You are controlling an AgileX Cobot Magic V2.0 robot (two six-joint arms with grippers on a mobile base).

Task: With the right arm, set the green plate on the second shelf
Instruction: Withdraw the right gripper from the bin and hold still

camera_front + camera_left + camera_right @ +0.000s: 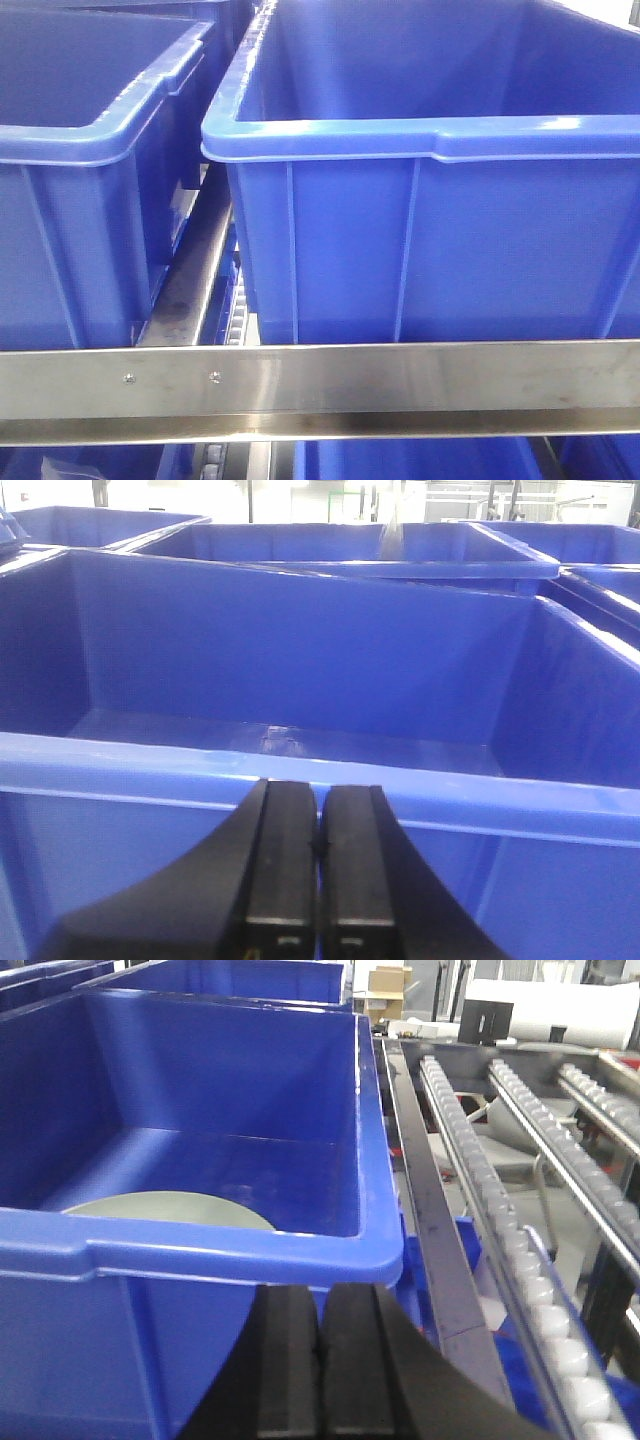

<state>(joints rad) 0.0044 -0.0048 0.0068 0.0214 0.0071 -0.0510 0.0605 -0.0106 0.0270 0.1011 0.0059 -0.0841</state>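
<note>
The green plate (pixel 170 1210) lies flat on the floor of a blue bin (pixel 200 1245) in the right wrist view; the bin's front wall hides its near part. My right gripper (pixel 321 1295) is shut and empty, just outside that bin's front wall, below the rim. My left gripper (pixel 319 795) is shut and empty, close in front of another blue bin (pixel 320 795), which holds nothing that I can see. The shelf's brushed-steel front rail (pixel 400 380) with two screw heads runs across the front view below two blue bins. The plate does not show in the front view.
Two blue bins (pixel 430 200) stand side by side on the rack, a steel divider rail (pixel 190 280) between them. More blue bins show below the rail. To the right of the plate's bin run a dark rail (pixel 430 1230) and white roller tracks (pixel 510 1240).
</note>
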